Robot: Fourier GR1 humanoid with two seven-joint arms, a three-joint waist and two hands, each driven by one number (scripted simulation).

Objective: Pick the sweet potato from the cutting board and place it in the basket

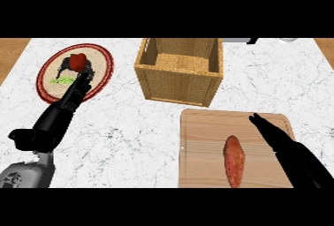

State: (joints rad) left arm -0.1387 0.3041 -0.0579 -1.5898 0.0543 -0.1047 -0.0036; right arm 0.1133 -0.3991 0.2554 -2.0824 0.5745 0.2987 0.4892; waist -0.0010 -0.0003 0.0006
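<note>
R hand (290, 150) fingers straight, holding nothing, beside sweet potato (234, 161) on cutting board (202, 132) | L hand (62, 110) relaxed | potato prob stiff, solid, tapered: grab mid-body | basket (179, 90) nearby

White marble countertop with grey veining (143, 132) fills nearly the whole view, seen steeply from above. Warm brown wooden surface shows at both top corners, left strip (13, 53) and right strip (324, 50), beyond the marble's angled edges. Oval woven placemat with dark red rim (47, 90) lies upper left on the marble. At the top edge right of centre, a partly cropped grey-and-white object (240, 40) with a dark bit beside it, plus a small pale rounded object (287, 39); can't tell what either is. Lighting flat and even, soft shadows only. No walls, floor or windows visible.
</note>
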